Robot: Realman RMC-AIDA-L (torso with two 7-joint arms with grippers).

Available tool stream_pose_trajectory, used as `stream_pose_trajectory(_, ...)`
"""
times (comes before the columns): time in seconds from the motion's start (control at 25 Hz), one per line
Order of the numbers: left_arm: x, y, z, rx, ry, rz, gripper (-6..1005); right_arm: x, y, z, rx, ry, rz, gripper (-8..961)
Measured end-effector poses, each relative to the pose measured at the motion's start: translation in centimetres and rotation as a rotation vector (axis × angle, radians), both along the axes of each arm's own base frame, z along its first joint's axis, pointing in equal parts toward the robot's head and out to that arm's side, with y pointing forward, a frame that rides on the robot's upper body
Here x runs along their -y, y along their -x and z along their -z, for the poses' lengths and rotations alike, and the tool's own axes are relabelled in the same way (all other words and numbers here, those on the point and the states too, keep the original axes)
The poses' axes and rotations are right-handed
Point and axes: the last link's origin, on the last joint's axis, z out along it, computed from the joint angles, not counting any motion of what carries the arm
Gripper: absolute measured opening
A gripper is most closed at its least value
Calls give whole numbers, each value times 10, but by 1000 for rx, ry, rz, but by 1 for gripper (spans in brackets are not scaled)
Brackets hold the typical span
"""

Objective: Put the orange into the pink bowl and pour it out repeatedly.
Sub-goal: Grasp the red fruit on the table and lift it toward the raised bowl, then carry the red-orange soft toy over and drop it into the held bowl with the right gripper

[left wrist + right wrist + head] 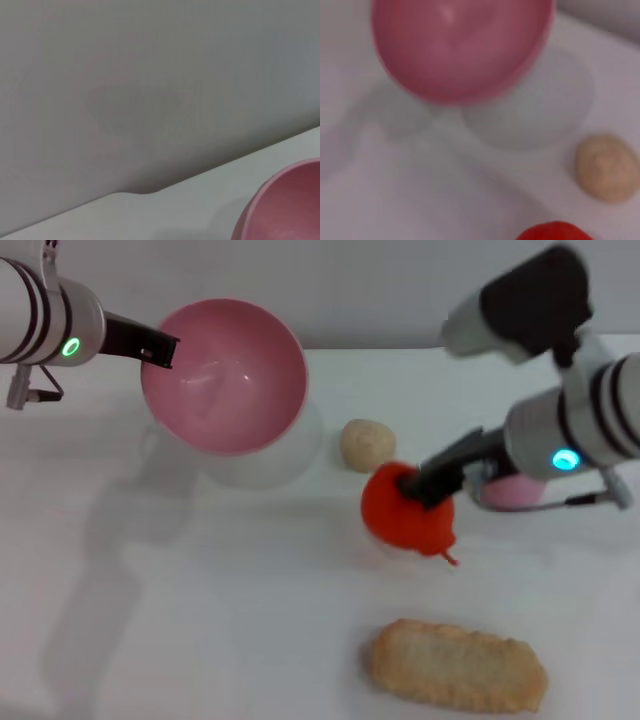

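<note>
The pink bowl (225, 375) hangs in the air at the back left, tipped so that its empty inside faces me. My left gripper (160, 348) is shut on its left rim. The bowl also shows in the left wrist view (285, 210) and the right wrist view (460, 47). The orange (405, 512) is right of centre, its stem nub pointing to the front right. My right gripper (430, 483) is shut on its top. Whether the orange rests on the table or is just above it, I cannot tell. Its top edge shows in the right wrist view (552, 232).
A small beige lumpy ball (367, 443) lies between the bowl and the orange, also in the right wrist view (607, 167). A dull pink ball (515, 492) lies behind my right gripper. A long tan bread piece (458, 665) lies at the front. The white table (200, 620) ends at a grey wall.
</note>
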Motion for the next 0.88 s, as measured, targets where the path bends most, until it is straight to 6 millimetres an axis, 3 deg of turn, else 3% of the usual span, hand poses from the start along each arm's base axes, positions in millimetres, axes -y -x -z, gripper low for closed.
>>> stream_pose_trajectory(0.44, 1, 7, 9, -3, 25, -28, 43, 13, 67, -58, -94, -137, -198, 47)
stream_pose_trajectory(0.6, 5, -3, 22, 6, 70, -5, 43, 9, 79, -68, -111, -189, -250, 47)
stream_pose_trajectory(0.88, 9, -23, 38, 21, 128, 44, 43, -4, 74, -61, -120, -214, -268, 46)
